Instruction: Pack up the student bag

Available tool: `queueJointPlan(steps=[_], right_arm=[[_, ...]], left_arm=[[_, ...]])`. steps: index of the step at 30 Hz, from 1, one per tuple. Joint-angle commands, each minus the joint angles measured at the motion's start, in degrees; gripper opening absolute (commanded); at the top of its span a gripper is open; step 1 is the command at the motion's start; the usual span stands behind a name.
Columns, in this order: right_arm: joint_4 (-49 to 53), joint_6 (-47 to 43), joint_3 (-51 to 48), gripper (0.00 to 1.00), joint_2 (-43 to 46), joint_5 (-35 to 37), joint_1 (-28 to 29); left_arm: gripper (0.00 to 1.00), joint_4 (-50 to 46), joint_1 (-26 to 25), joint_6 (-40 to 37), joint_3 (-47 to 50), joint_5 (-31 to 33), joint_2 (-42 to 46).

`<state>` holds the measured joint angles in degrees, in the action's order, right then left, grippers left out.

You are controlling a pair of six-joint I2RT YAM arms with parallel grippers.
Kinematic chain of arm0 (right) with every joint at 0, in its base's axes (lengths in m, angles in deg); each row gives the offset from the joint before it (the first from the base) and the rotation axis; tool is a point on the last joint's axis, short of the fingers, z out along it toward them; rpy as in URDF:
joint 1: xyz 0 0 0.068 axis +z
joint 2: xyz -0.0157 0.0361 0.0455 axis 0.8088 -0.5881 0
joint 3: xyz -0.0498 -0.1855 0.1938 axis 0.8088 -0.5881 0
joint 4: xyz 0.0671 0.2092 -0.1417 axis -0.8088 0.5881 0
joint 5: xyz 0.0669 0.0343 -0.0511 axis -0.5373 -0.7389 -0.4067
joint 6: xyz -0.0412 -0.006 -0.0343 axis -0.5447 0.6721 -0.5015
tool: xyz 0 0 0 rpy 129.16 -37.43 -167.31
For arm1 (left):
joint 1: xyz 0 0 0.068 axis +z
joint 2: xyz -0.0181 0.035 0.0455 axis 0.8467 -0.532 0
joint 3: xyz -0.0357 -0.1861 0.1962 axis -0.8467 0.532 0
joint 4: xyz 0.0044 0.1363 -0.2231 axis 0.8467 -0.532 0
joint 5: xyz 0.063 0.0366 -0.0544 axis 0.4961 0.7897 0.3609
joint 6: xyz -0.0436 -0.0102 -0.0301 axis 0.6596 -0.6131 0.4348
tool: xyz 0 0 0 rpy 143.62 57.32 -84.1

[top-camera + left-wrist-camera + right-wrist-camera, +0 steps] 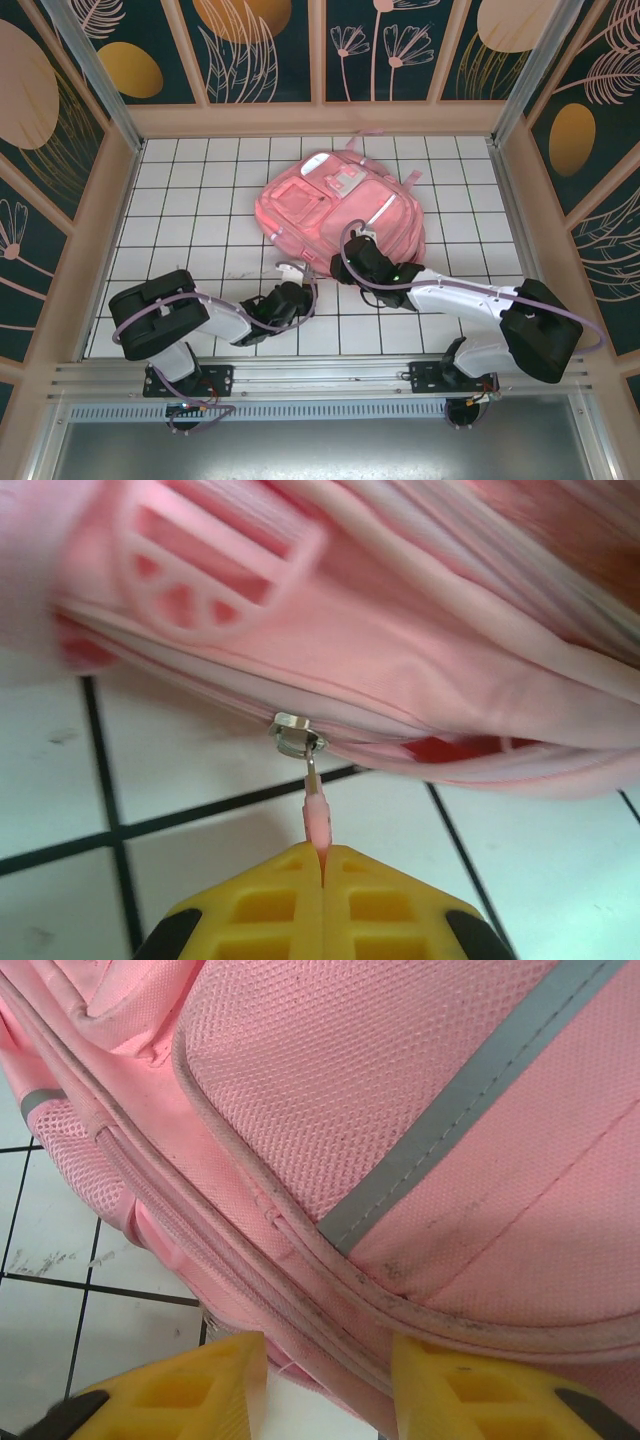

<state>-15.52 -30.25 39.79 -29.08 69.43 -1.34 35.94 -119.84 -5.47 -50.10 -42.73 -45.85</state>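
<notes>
1. The student bag lies flat on the white tiled table, a little beyond the middle and towards the far wall, with its front pockets turned upward.
2. The left gripper is seen from above at the bag's near edge, on the left side of that edge.
3. In the left wrist view, the left gripper is clenched, and its yellow fingers are pressed together with no gap.
4. A slim pink zip pull is pinched between those fingertips; the pull hangs from a metal slider on the zip along the bag's lower seam.
5. The slider is held just above the tiles, and the pull is stretched straight between it and the fingertips.
6. The right gripper is placed on the bag's near side, to the right of the left one and close to it.
7. In the right wrist view, the right gripper is seen with its fingers spread partway, and the bag's piped edge runs between them.
8. That edge is merely straddled, not squeezed.
9. A grey reflective stripe is seen running diagonally across the mesh pocket just above the right fingers.
</notes>
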Motion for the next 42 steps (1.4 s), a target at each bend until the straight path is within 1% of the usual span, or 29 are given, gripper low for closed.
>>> queueJointPlan(steps=[1,5,8,9,10,11,12,13,14,15,16,18,19,20,23,27,31,34,36,37,42], right_arm=[[-1.6,0.5,1.6,0.38,-0.6,0.9,-0.9],[-1.5,0.5,1.6,0.38,-0.5,1.0,-1.0],[-1.2,0.7,1.5,0.38,0.2,1.3,-1.0],[-1.0,0.7,1.4,0.38,0.6,1.4,-1.0],[-0.8,0.6,1.4,0.38,0.9,1.6,-1.1],[-0.7,0.6,1.2,0.38,1.3,1.8,-1.1],[-0.7,0.7,1.1,0.39,1.8,2.0,-1.1],[-0.7,0.6,1.0,0.39,2.2,2.1,-1.1],[-0.7,0.6,0.8,0.4,2.6,2.2,-1.1],[-0.7,0.6,0.7,0.41,3.0,2.3,-1.1],[-0.7,0.7,0.5,0.41,3.4,2.4,-1.1],[-0.5,0.9,0.2,0.41,4.3,2.6,-1.1],[-0.4,1.1,0.0,0.41,4.6,2.7,-1.1],[-0.2,1.3,-0.3,0.41,5.3,2.9,-0.9],[0.7,2.1,-1.0,0.42,6.8,5.1,0.8],[3.0,3.9,-1.2,0.42,8.3,9.8,5.1],[4.4,6.7,-1.9,0.41,8.6,13.2,9.2],[4.1,9.5,-3.4,0.41,7.6,15.4,12.2],[2.6,11.7,-5.2,0.4,6.7,15.7,13.4],[1.1,12.2,-6.1,0.39,6.3,15.5,13.8],[-8.5,13.0,-10.6,0.35,2.3,14.9,16.0]], left_arm=[[0.0,-2.0,-2.7,-1.9,-2.8,-3.1,0.2],[0.0,-5.0,-4.9,-2.6,-6.8,-3.0,-1.7],[0.0,-3.0,-5.0,-1.1,-5.5,-3.2,-0.7],[0.05,-3.8,-5.0,-0.9,-5.7,-3.0,-0.1],[0.2,-4.5,-5.0,-0.4,-5.5,-2.5,0.5],[0.23,-4.9,-5.0,0.2,-5.0,-2.1,1.6],[0.2,-4.7,-5.0,0.2,-4.3,-2.2,2.7],[0.22,-5.0,-5.0,0.2,-4.0,-2.2,3.7],[0.31,-6.1,-5.0,0.3,-3.9,-1.9,4.8],[0.45,-7.5,-5.0,0.7,-3.9,-1.4,5.9],[0.51,-8.6,-5.0,1.2,-3.7,-0.9,7.0],[0.54,-11.3,-4.9,2.7,-3.0,1.2,9.7],[0.55,-13.3,-4.8,4.0,-2.9,2.9,11.0],[0.51,-14.7,-4.5,4.9,-2.5,3.7,12.4],[0.49,-16.5,-1.7,7.6,-1.4,1.8,16.2],[0.46,-16.9,2.8,9.7,0.2,-0.8,20.5],[0.45,-22.4,6.8,10.2,-1.9,0.2,21.6],[0.45,-23.8,11.2,11.6,-2.6,-1.3,21.4],[0.44,-23.1,14.4,12.8,-2.4,-3.4,21.1],[0.45,-22.6,15.2,13.0,-2.4,-4.1,21.0],[0.48,-21.4,16.5,13.3,-3.5,-5.8,18.8]])
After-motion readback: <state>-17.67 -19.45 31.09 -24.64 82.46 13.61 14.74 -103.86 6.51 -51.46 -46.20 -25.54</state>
